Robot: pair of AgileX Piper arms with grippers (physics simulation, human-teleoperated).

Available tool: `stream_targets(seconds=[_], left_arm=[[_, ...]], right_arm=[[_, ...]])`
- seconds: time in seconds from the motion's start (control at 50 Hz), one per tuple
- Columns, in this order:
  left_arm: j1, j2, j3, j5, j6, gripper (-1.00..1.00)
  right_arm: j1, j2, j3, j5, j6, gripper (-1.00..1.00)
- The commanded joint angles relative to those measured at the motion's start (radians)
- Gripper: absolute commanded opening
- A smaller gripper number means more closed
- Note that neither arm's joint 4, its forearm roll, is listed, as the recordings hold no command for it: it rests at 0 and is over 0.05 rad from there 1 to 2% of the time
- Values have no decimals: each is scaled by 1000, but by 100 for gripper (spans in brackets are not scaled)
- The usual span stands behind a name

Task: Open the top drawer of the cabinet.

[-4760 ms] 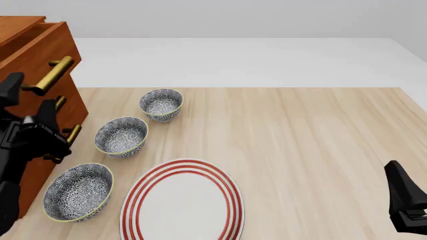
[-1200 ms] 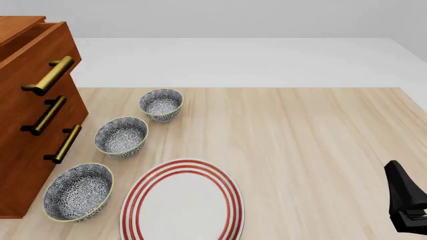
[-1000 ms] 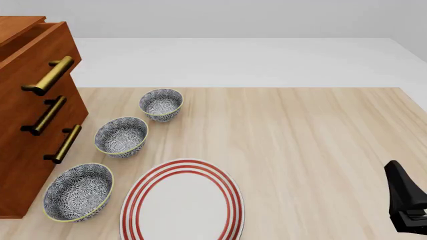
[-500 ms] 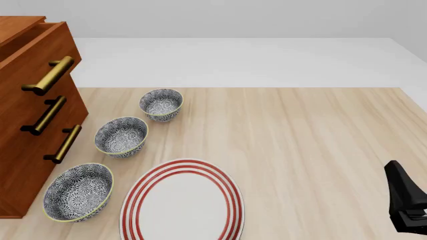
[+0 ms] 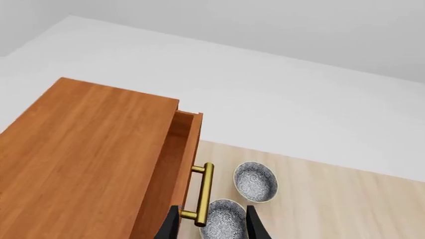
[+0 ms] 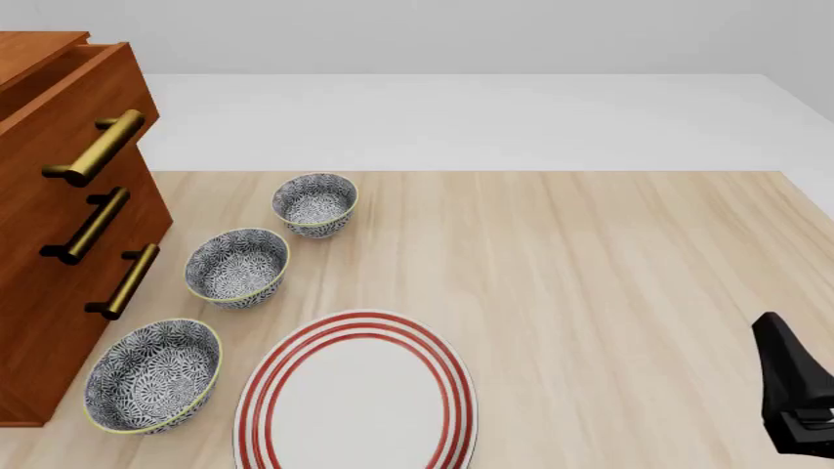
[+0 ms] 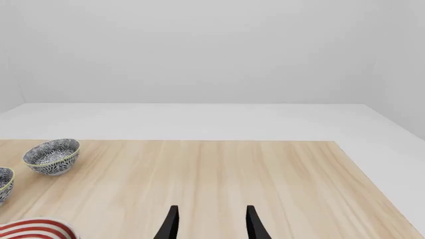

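The cabinet (image 6: pixel 39 293) stands at the table's left edge, reddish-brown with three brass handles. Its top drawer (image 6: pixel 78 103) stands pulled out a little past the two lower drawer fronts, with its brass bar handle (image 6: pixel 94 149) free. In the left wrist view I look down on the cabinet top (image 5: pixel 79 159), the pulled-out top drawer (image 5: pixel 184 149) and its handle (image 5: pixel 204 194). My left gripper (image 5: pixel 211 229) is open and empty, above and apart from the handle; it is out of the front view. My right gripper (image 7: pixel 211 224) is open and empty over the table's near right.
Three patterned bowls (image 6: pixel 314 203) (image 6: pixel 236 266) (image 6: pixel 152 374) stand in a row beside the cabinet front. A red-striped plate (image 6: pixel 354 391) lies at the near edge. My right arm (image 6: pixel 792 396) shows at the front view's lower right edge.
My left arm, at the cabinet's handles 4.8 s ago, has drawn back out of the front view. The top drawer stays pulled out. Nothing has moved in the last second.
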Motion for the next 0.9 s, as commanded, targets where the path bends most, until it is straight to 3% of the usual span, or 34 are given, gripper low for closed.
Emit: stream_targets(seconds=[0.02, 0.9], left_arm=[[15, 8, 22, -20, 10, 100], [56, 55, 88, -99, 23, 100]], right_arm=[[1, 0, -10, 10, 0, 100], [2, 0, -2, 3, 0, 100]])
